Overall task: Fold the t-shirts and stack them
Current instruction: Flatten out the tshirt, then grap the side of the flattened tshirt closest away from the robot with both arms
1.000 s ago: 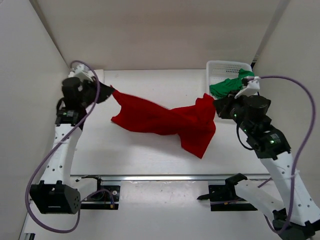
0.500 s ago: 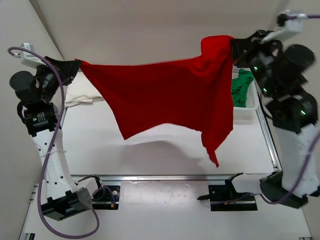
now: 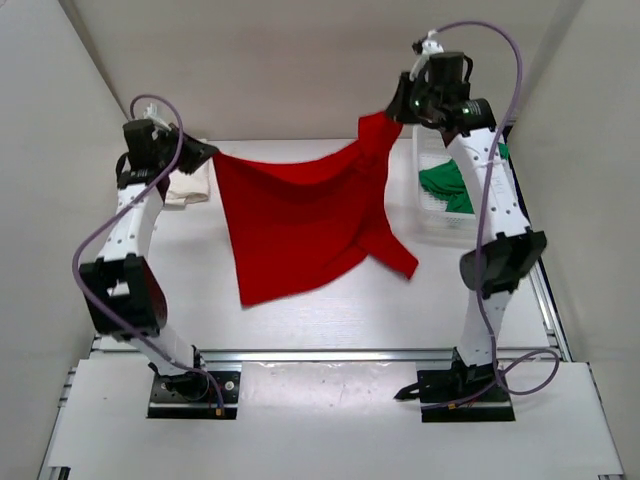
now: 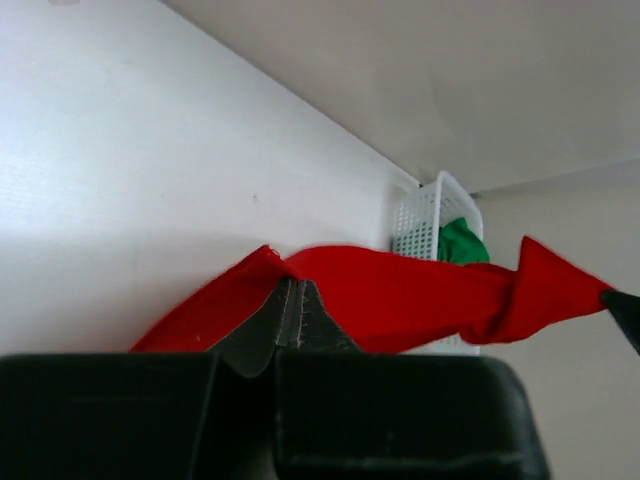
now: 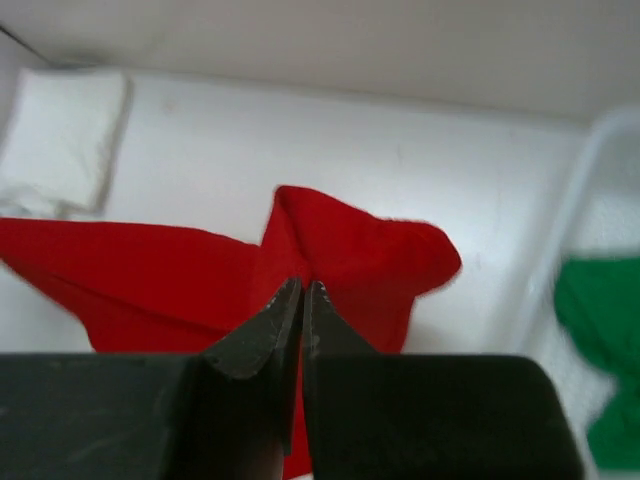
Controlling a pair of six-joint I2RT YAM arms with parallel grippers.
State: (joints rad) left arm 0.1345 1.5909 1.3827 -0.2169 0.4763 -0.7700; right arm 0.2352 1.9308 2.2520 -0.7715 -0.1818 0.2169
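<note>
At your 10 o'clock the left gripper (image 3: 205,155) is clamped shut on one hem corner of the red shirt (image 3: 295,220); the left wrist view shows the fingers pinched tight with red cloth bunched over them. A second ago this shirt sagged in a rumpled rope low between the arms, then it was thrown up high and wide. Now it has come back down as a broad sheet, strung along the far side of the table (image 3: 330,310) and spreading toward 6 o'clock. I judge that you are mid-way through laying it flat for its first fold, with no fold made yet. One sleeve kicks out toward 4 o'clock and will want smoothing. The cream shirt (image 3: 190,185) sits folded just beside the left gripper, at 10 o'clock. At 1 o'clock the right gripper (image 3: 395,108) is also closed on the shirt's other sleeve, cloth puffed up past its fingertips. The green shirt (image 3: 445,185) waits in the basket (image 3: 440,228) at 2 o'clock. The left arm stands steeply off its base, wrist turned toward 3 o'clock. The right arm stretches tall and far toward 12 o'clock, wrist bent back toward 9 o'clock.
</note>
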